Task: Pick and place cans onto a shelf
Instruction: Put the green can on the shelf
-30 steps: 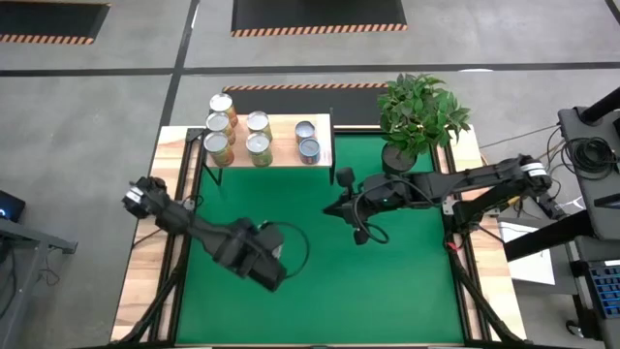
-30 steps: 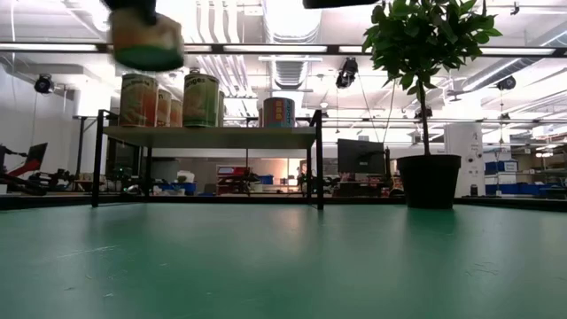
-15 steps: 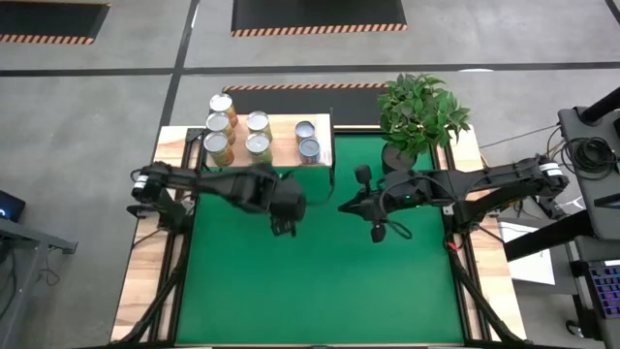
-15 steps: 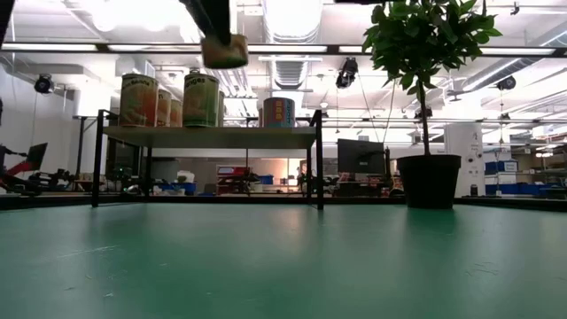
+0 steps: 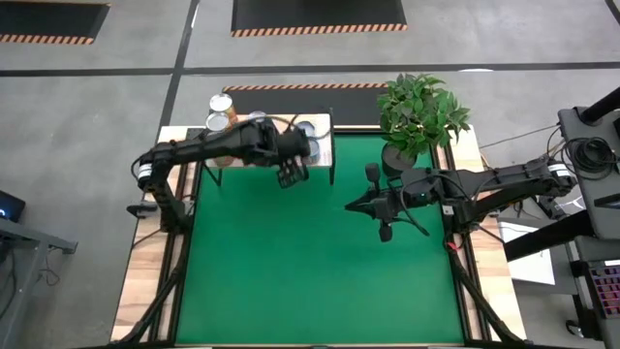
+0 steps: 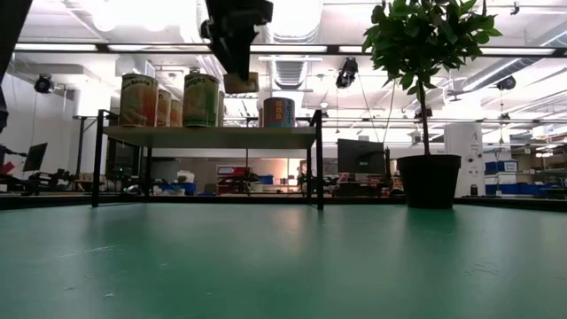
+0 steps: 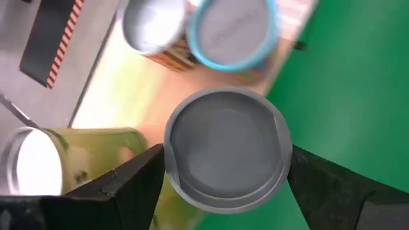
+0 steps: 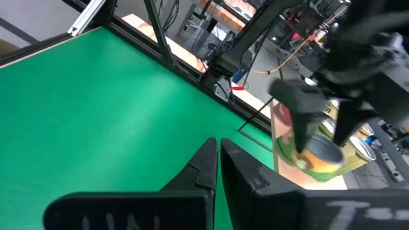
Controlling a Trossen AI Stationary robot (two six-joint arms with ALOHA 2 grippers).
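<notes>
A: Which arm am I logging as active?

B: The left one. I'm holding the left gripper (image 5: pixel 294 171) over the front edge of the shelf (image 5: pixel 324 147), clamped on a can (image 7: pixel 223 148), with a finger (image 7: pixel 134 185) pressing on each side. I'm seeing the can's grey top in the left wrist view, so its long axis is running straight down, upright.

A: Where's the free spot relative to it?

B: Judging from the wrist view, I'm hanging between the green-labelled can (image 7: pixel 70 160) on one side and the blue-rimmed can (image 7: pixel 233 29) further along, with bare plank directly below. In the low view the held can is hanging above the plank level, not touching it. So I'm thinking the next move is mostly a straight descent, maybe a nudge inward from the front edge.

A: Arm pose?

B: I'm reaching the left arm from the table's left side across the shelf, covering most of the stored cans (image 5: pixel 222 105) in the high view, wrist pointing down.

A: Right arm?

B: I'm parking the right gripper (image 5: pixel 382 204) over the green mat (image 5: pixel 320 281) near the potted plant (image 5: pixel 418 111), well away from the shelf, fingers pressed together, nothing in them.
</notes>
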